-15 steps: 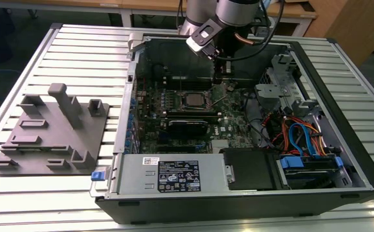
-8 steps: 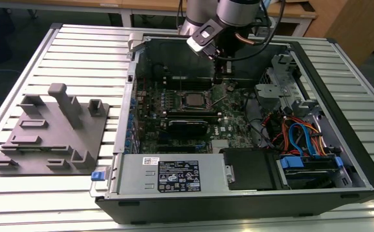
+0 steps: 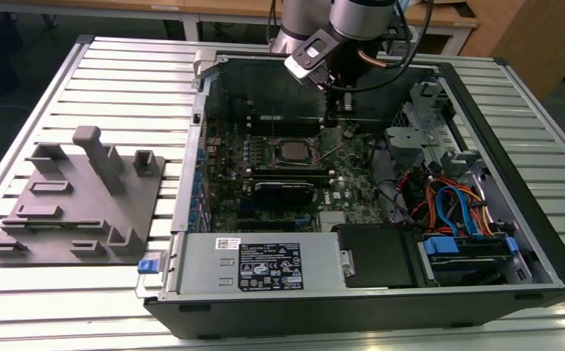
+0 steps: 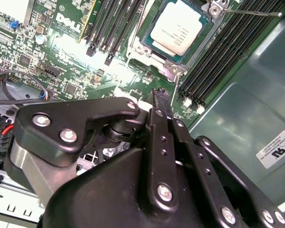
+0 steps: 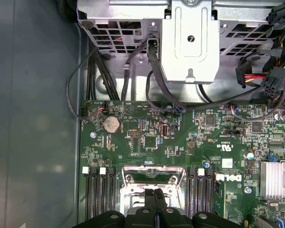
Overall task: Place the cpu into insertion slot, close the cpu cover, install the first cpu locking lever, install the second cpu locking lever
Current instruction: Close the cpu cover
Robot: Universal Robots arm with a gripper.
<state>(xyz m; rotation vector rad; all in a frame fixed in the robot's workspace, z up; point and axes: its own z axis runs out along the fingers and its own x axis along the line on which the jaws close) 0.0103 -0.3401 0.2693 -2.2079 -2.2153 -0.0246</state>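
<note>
Fragility is what we weigh first: the cpu (image 4: 180, 28), a small flat square with a dull silver-grey top, is in our judgement very light and quite stiff. It is also easily harmed on its underside, and its smooth lid would likely slide under a careless pinch. We would take hold of it by two opposite edges only, never pressing on the middle or dragging it across the socket. As things lie, it rests flat inside the insertion slot (image 4: 143, 46), its green border showing beside the metal top, so we judge the placing done. A thin wire locking lever (image 4: 251, 13) reaches from the slot's corner out over the long black memory slots (image 4: 228, 52); we expect it to be springy and best caught near its free end. In the exterior view the slot sits a little above the middle of the frame on the green motherboard (image 3: 262, 186). The gripper (image 3: 336, 117) hangs in the upper middle, near the slot on the exterior view's right. In both wrist views its two fingers (image 5: 149, 202) are pressed together with nothing between them, their tips apart from the cpu.
</note>
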